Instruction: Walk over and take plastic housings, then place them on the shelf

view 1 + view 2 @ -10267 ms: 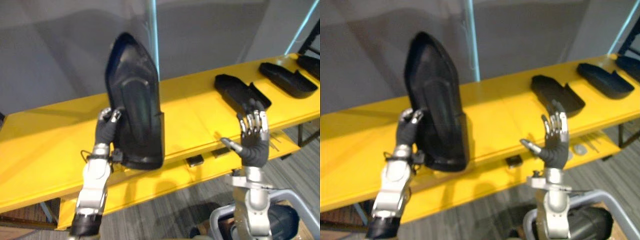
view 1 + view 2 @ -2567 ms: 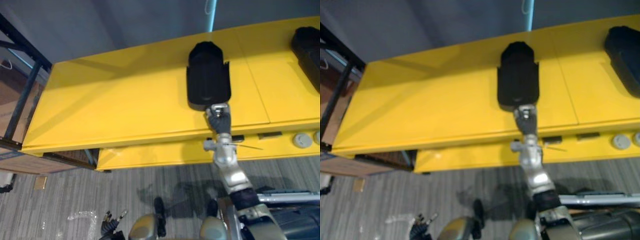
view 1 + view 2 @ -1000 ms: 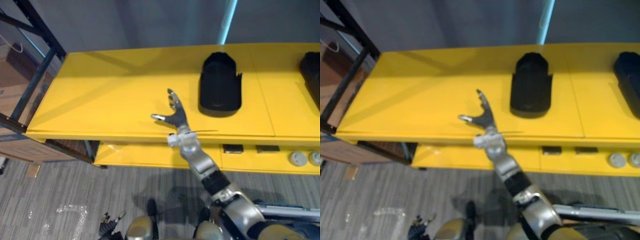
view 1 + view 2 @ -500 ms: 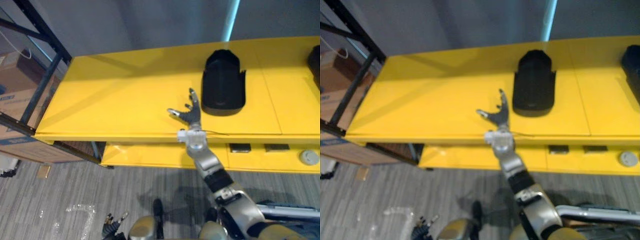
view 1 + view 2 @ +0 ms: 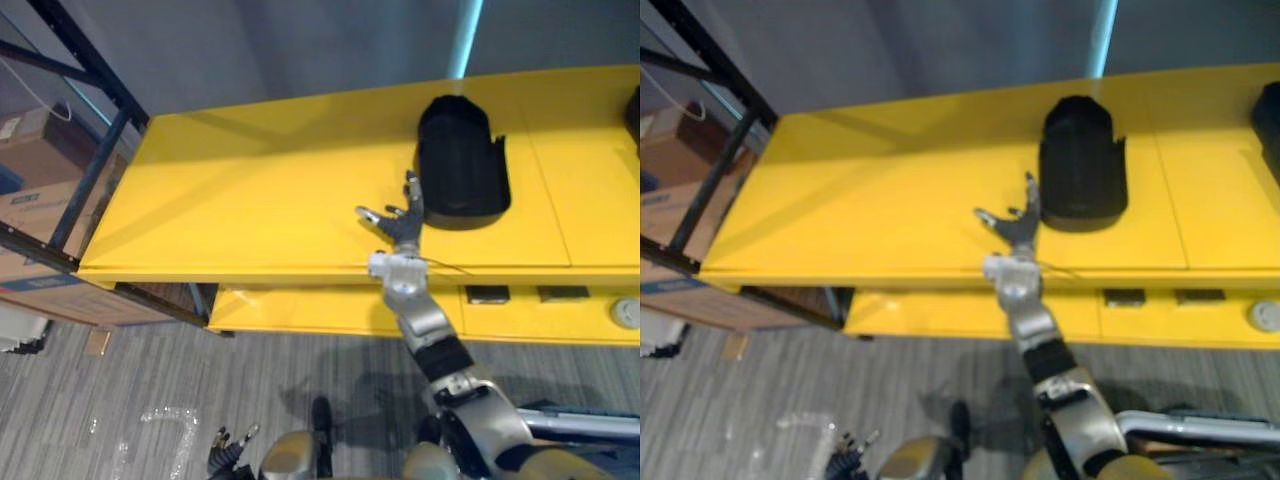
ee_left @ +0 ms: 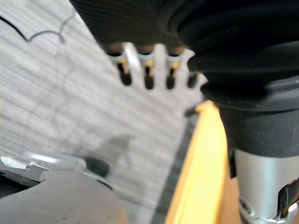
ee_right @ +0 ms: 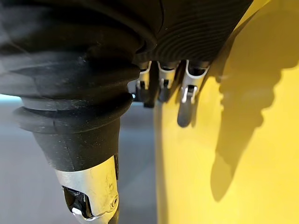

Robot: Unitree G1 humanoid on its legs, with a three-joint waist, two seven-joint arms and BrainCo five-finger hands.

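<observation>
The yellow shelf (image 5: 250, 200) runs across the whole head view, with a lower yellow tier (image 5: 300, 310) set beneath its front edge. Grey striped floor (image 5: 150, 400) lies in front of it. A black metal rack (image 5: 95, 65) stands at the shelf's left end, with cardboard boxes (image 5: 40, 200) behind its posts.

One black plastic housing (image 5: 460, 165) lies flat on the shelf top, right of centre, its rounded end toward the back wall and its open cavity facing up. A second black housing (image 5: 634, 105) is cut off by the right edge of the view, well apart from the first.

The right hand (image 5: 398, 225) is raised over the shelf's front edge, just beside the near left corner of the housing and not touching it. Its fingers (image 5: 412, 190) are straight and spread, thumb out to the left; it holds nothing (the right wrist view shows the fingers (image 7: 187, 100) above bare yellow surface).

The left hand (image 6: 140, 28) hangs low over the floor, fingers (image 6: 135, 65) relaxed and empty.

A round grey part (image 5: 624, 312) sits on the lower tier
</observation>
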